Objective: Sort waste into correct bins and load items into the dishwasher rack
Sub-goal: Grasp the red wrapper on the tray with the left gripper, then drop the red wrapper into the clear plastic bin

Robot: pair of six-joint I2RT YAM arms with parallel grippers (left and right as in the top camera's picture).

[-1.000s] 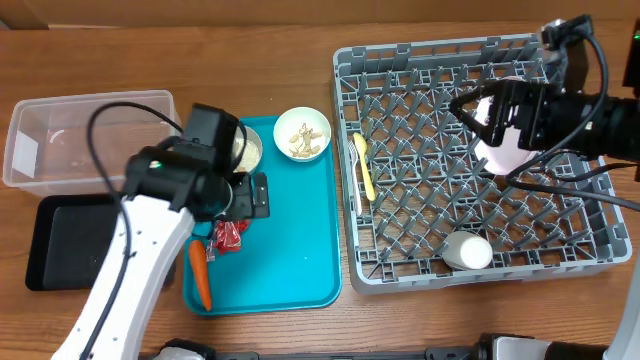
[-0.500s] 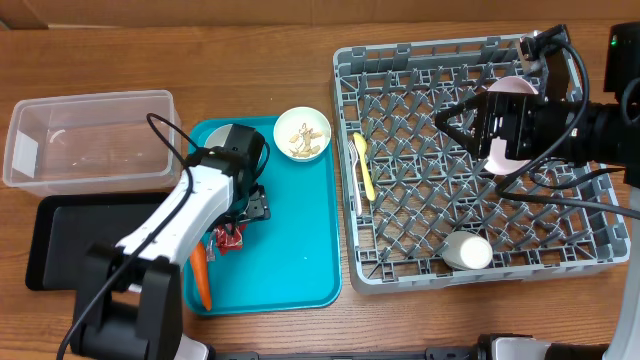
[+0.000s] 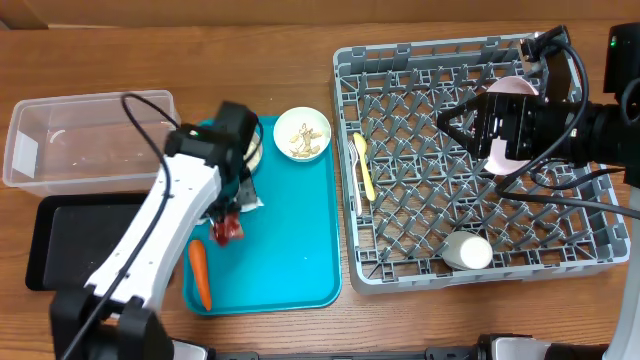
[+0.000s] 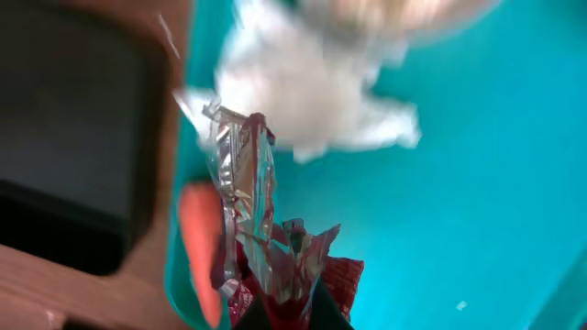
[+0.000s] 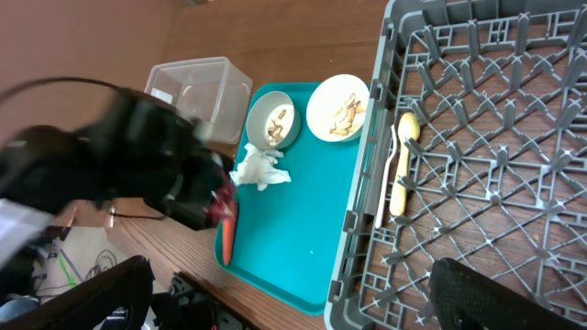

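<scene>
Over the left edge of the teal tray [image 4: 459, 183], my left pincer [image 4: 292, 316] was clamped shut on the red wrapper [image 4: 266, 266]. It pinched one crinkled end so that the wrapper would lift clear of the carrot [image 4: 197, 247] just beside it and the crumpled white paper [image 4: 303, 101] lying near. Both bins, the black tray [image 3: 60, 240] and the clear tub [image 3: 80, 140], sat close to that side, a short carry, I judged. My right pincer [image 3: 453, 118] hung with jaws apart above the dishwasher rack [image 3: 420, 230], near the pale pink plate [image 3: 512, 86] set in it, out of the left arm's way.
</scene>
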